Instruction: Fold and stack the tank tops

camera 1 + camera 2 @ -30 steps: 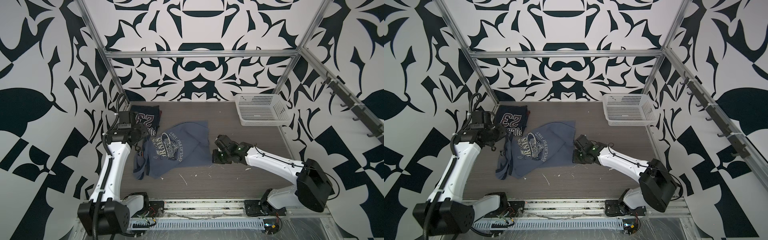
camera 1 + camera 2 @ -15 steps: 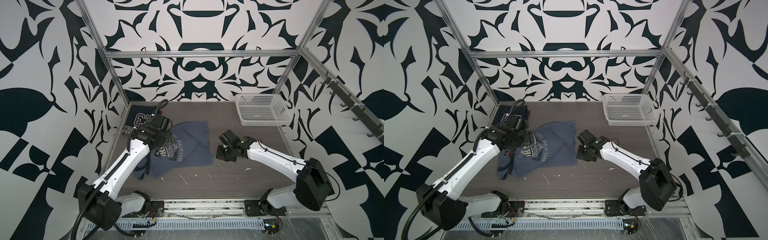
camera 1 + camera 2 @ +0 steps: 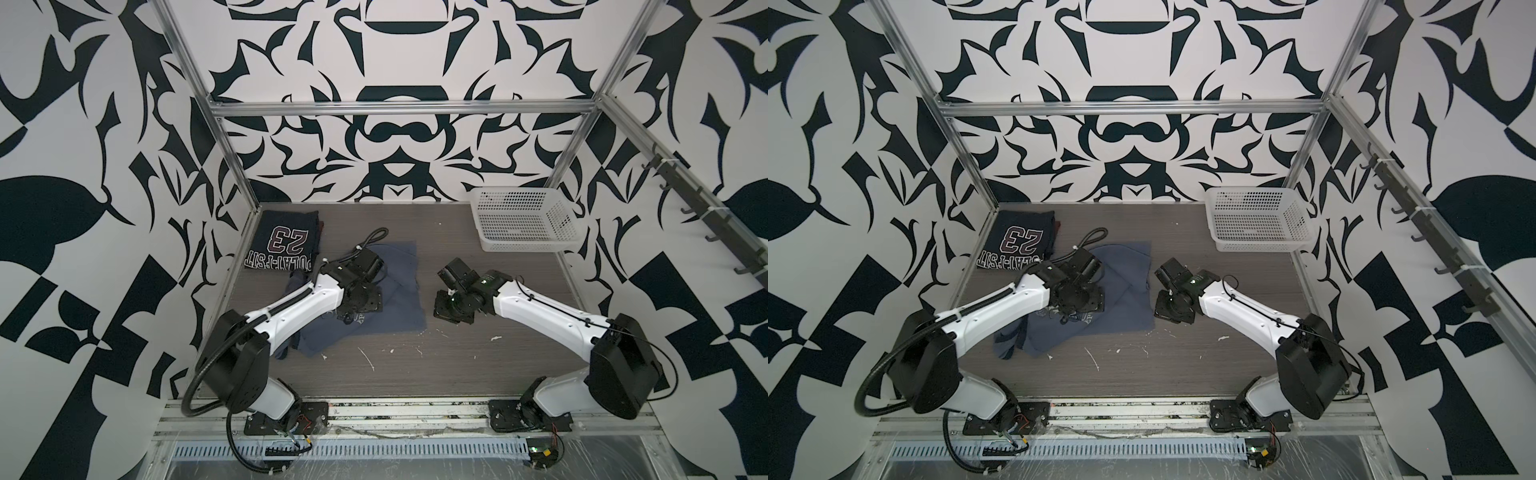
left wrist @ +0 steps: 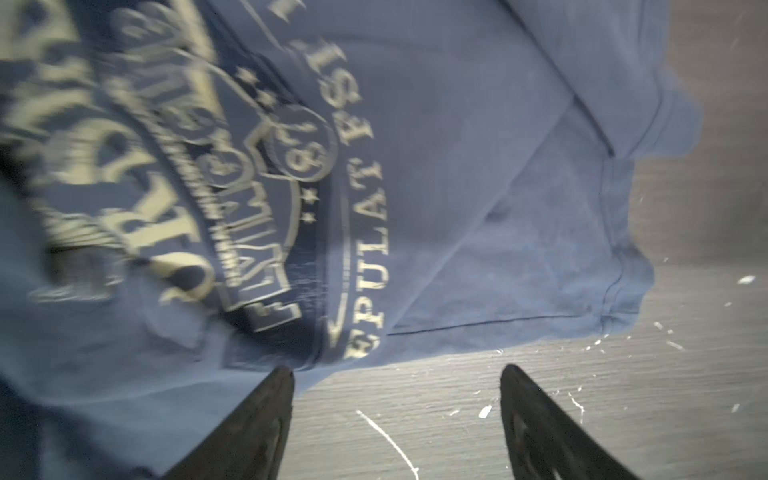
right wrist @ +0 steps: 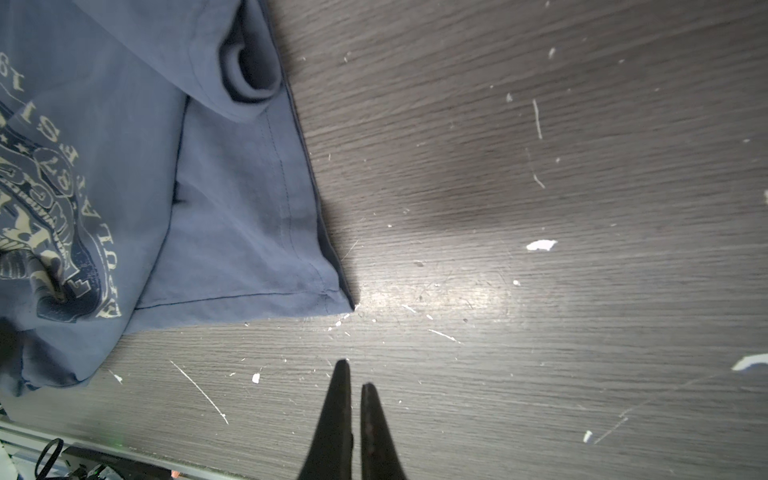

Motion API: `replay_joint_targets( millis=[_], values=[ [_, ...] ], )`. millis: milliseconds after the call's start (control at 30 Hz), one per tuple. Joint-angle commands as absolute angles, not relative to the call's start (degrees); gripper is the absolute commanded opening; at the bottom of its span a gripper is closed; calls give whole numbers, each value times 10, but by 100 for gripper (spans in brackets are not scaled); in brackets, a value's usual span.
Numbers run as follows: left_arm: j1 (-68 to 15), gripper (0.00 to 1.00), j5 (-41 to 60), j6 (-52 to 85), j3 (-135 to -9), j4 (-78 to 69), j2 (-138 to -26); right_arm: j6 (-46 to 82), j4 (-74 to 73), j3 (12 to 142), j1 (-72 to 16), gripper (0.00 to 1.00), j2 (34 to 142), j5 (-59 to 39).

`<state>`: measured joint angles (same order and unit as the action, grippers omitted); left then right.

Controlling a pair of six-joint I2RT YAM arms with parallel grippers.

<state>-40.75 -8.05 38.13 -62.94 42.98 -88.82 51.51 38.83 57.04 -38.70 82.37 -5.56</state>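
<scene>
Halfway through folding and stacking

Finds navy tank top (image 3: 286, 245) folded at tabletop (image 3: 457, 365) back-left corner; leaves slate-blue tank top (image 3: 401, 299) rumpled mid-left, unfolded, unstacked; has left gripper (image 4: 397, 370) open above its print, right gripper (image 5: 354, 374) closed, empty, beside its hem.

Navy tank top (image 3: 286, 243) reads "23"; slate-blue tank top (image 4: 478, 187) reads "PULAT".

- Two sleeveless tank tops are counted: one dark navy top printed "23" (image 3: 286, 244), one slate-blue top with pale graphic (image 3: 403, 302).
- One white perforated plastic basket (image 3: 519, 243) is counted.
</scene>
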Motion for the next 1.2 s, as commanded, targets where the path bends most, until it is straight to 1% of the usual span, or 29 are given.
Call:
replay_joint_targets(
  millis=[0,67,167,300,333,367,400,433,467,533,633,767,800,867,933,1067,1100,1133,1167],
  values=[
    [-418,81,-74,398,-647,429,-919,515,397,584,-384,0,824,-53],
    [-421,81,-72,398,-651,427,-934,515,397,582,-384,0,824,-52],
    [-425,84,-79,396,-654,428,-947,514,396,580,-384,0,823,-51],
    [-425,84,-85,396,-656,431,-956,512,396,579,-384,1,822,-50],
    [-424,86,-87,396,-657,431,-956,512,397,579,-384,8,821,-49],
    [-425,89,-87,396,-657,431,-957,511,396,579,-384,12,819,-47],
    [-425,89,-89,396,-657,431,-958,510,398,579,-384,18,817,-45],
    [-425,90,-89,396,-657,431,-960,509,400,579,-385,29,816,-43],
    [-425,90,-89,396,-658,432,-963,508,401,579,-384,32,815,-42],
    [-425,90,-86,395,-659,431,-970,507,402,580,-384,34,813,-40],
    [-425,89,-76,391,-661,428,-986,504,395,572,-384,35,814,-43],
    [-425,86,-86,390,-663,437,-1013,499,368,554,-389,36,820,-54],
    [-425,81,-91,391,-663,436,-1017,499,363,552,-391,36,823,-57],
    [-425,78,-100,391,-662,437,-1026,499,356,548,-393,36,826,-58],
    [-425,72,-109,392,-662,436,-1030,497,346,546,-396,36,829,-61],
    [-424,57,-142,396,-664,443,-1036,494,323,546,-411,36,848,-73],
    [-423,51,-153,398,-664,445,-1036,492,309,544,-417,36,855,-79],
    [-421,42,-162,399,-664,446,-1036,493,302,545,-425,36,864,-80],
    [-418,35,-168,403,-663,447,-1035,492,301,547,-430,36,870,-77]
  ],
)
